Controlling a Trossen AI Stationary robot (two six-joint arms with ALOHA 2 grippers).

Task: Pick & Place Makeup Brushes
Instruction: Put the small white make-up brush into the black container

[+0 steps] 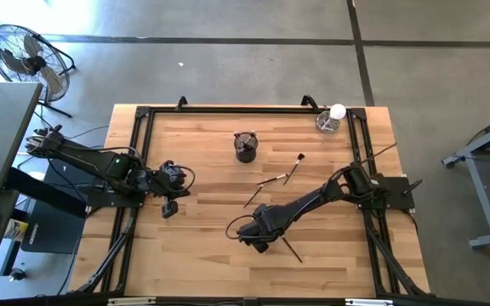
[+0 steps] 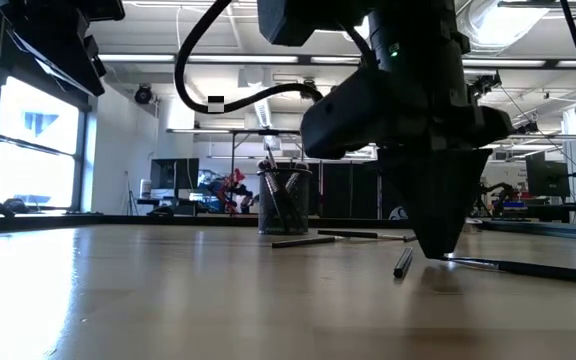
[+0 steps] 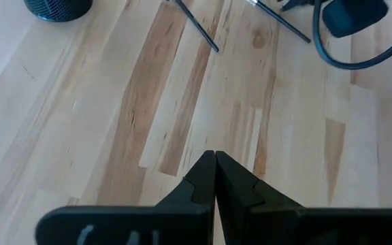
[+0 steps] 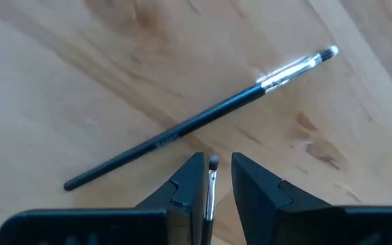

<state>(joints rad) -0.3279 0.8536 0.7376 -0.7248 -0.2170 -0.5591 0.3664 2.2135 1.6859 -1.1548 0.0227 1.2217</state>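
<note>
We see right gripper [image 4: 213,178] low over table [image 1: 202,229], fingers apart — thin brush [image 4: 210,197] between, perhaps loose; left gripper [image 3: 214,158] pressed together.

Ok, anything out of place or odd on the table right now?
Yes: several makeup brushes lie scattered on the table outside the black mesh cup. One thin brush lies between the right gripper's parted jaws, beside another brush lying flat.
</note>
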